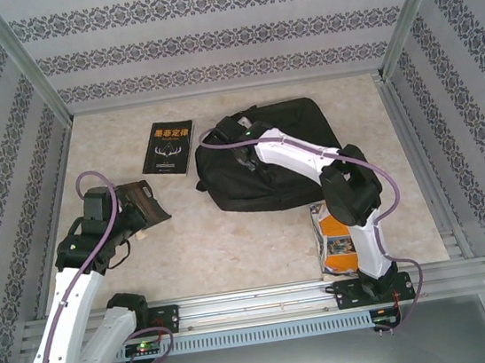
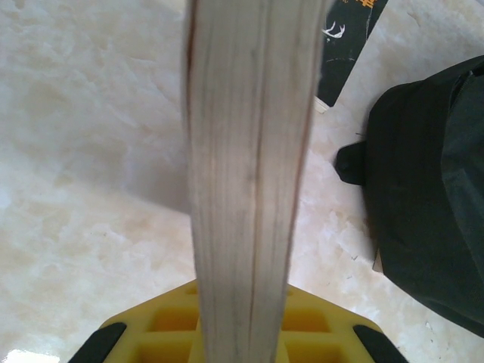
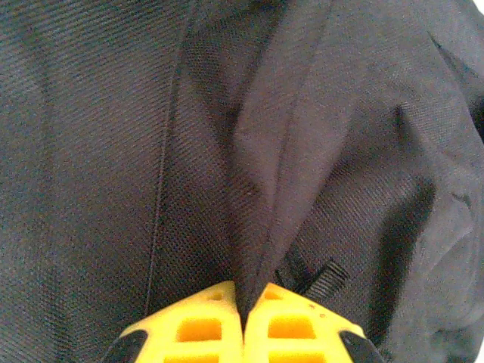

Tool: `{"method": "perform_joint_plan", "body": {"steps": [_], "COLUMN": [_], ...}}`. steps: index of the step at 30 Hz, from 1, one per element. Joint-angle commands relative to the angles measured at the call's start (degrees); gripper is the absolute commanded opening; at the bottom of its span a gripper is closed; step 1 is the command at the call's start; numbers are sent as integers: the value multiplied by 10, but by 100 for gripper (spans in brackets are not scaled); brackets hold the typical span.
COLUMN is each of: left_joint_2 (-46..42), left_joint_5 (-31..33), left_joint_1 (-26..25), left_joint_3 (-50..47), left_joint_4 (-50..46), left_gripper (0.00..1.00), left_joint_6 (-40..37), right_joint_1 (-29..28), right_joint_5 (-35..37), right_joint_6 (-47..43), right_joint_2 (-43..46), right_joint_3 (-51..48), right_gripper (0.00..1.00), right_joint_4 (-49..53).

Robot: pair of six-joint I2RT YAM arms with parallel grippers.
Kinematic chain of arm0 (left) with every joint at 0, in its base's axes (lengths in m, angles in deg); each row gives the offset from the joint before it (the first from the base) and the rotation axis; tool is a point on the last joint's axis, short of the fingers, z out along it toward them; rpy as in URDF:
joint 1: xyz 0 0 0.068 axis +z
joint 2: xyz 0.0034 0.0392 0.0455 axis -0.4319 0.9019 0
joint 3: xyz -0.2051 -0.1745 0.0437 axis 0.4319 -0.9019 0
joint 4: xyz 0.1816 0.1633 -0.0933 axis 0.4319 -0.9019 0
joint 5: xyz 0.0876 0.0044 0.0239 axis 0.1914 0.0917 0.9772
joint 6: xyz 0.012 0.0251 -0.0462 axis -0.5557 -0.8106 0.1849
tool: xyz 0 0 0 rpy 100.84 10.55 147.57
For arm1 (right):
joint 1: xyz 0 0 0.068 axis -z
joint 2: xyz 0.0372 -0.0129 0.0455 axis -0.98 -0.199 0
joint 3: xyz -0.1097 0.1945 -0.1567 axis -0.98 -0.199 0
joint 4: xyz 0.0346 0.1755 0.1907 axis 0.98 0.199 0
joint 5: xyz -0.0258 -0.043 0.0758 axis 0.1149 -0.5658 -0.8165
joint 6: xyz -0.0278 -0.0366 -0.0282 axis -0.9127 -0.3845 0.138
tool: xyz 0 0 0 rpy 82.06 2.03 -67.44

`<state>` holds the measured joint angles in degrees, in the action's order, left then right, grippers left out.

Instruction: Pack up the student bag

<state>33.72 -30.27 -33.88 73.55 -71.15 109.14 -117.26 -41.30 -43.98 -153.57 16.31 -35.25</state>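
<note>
Rail [image 1: 267,299] and both arm bases sit at the bottom of the top view. Left tool [image 1: 134,217] is over the counter's [image 1: 215,248] left side, clamped on a book [image 1: 149,203] (dark cover, tilted). Right arm reaches across to the bag [image 1: 298,125], which lies flat at the back, centre-right. Right tool [image 1: 238,133] is down on the bag's upper-left part. Black book [image 1: 168,147] lies flat just left of the bag, not touching it. Orange item [image 1: 336,245] is near the right base, partly under that arm.

Left wrist: the held book's [image 2: 246,189] page edge runs straight up the middle, gripped in the left tool [image 2: 242,333] between yellow fingers [image 2: 170,325]. Counter [image 2: 91,189] is below it. Black book's [image 2: 348,38] corner is top right. The bag [image 2: 431,197] fills the right side (a small tab sticks out toward the book).

Right wrist: right tool [image 3: 243,318] is pinched tight on a raised fold of bag [image 3: 91,151] fabric, yellow fingers [image 3: 197,329] almost meeting. Webbing tab [image 3: 318,280] is just right of them.
</note>
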Motion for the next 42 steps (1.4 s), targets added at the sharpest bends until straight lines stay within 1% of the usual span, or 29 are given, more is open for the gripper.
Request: {"method": "perform_joint_plan", "body": {"steps": [1,5,9,14,16,19,22,24,25,28,31,33,35,39,41,42], "left_joint_2": [-3,0,3,22,42,66,81,87,91,103,112,117,122,133,138,145], "left_joint_5": [6,2,-6,-32,-61,-123,-172,-200,-222,-249,-257,-273,-289,-330,-346,-359], "left_joint_1": [-6,-7,-6,-6,-6,-7,-13,-22,-26,-51,-72,-79,-82,-88,-89,-90], "left_joint_3": [14,21,22,34,51,76,102,111,113,117,114,103,87,37,9,-5], "left_joint_4": [31,33,41,60,74,113,158,194,218,266,298,325,355,448,522,564], "left_gripper": [0,0,0,0,0,0,0,0,0,0,0,0,0,0,0,0], "left_joint_6": [-13,-6,1,7,3,2,6,16,24,41,55,73,101,178,224,250], "right_joint_1": [16,22,36,68,89,125,154,170,177,184,186,187,187,190,190,189], "right_joint_5": [32,0,-51,-171,-237,-344,-412,-437,-449,-470,-480,-485,-491,-496,-492,-485], "right_joint_6": [-22,-31,-16,22,45,84,109,119,123,127,129,130,131,134,134,133], "right_joint_2": [48,104,155,237,274,317,343,350,353,362,366,365,363,359,359,361], "right_joint_3": [-19,-50,-75,-127,-160,-211,-256,-275,-282,-298,-301,-301,-301,-299,-294,-291], "right_gripper": [0,0,0,0,0,0,0,0,0,0,0,0,0,0,1,15], "right_joint_4": [-11,-35,-46,-83,-112,-159,-199,-211,-217,-231,-236,-237,-239,-240,-231,-225]}}
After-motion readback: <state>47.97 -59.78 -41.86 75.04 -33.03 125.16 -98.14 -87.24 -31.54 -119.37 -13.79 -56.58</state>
